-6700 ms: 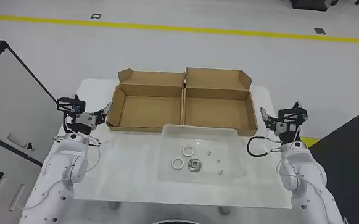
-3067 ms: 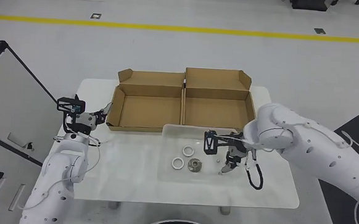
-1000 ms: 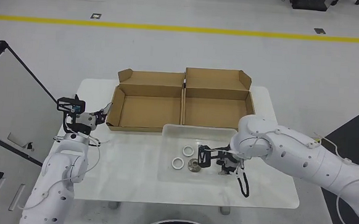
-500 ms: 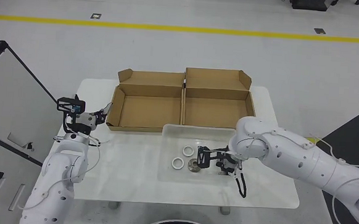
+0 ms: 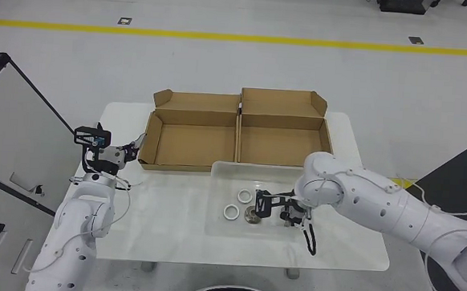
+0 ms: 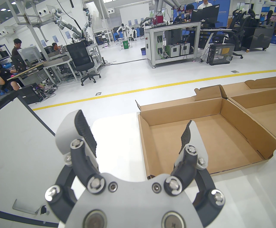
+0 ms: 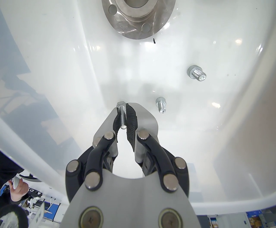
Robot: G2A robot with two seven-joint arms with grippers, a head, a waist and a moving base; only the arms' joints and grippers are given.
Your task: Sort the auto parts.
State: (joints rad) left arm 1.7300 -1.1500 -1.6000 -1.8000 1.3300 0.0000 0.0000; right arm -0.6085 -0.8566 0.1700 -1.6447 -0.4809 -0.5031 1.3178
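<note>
1. Silver threaded bolt (image 7: 122, 117): clamped by its shank between the clenched fingers of my right claw (image 7: 123, 109), inside the shallow white plastic tray (image 7: 43, 75).
2. Loose in the tray: a short silver bolt (image 7: 160, 104) just beside my claw, a second short bolt (image 7: 196, 73) farther off, a round grey metal flange (image 7: 138, 19) beyond, and two white rings (image 5: 246, 196).
3. Two open brown cardboard boxes (image 5: 192, 143) stand side by side behind the tray.
4. My left claw (image 6: 134, 119) hangs released, fingers spread, near the left-hand box's outer wall.
</note>
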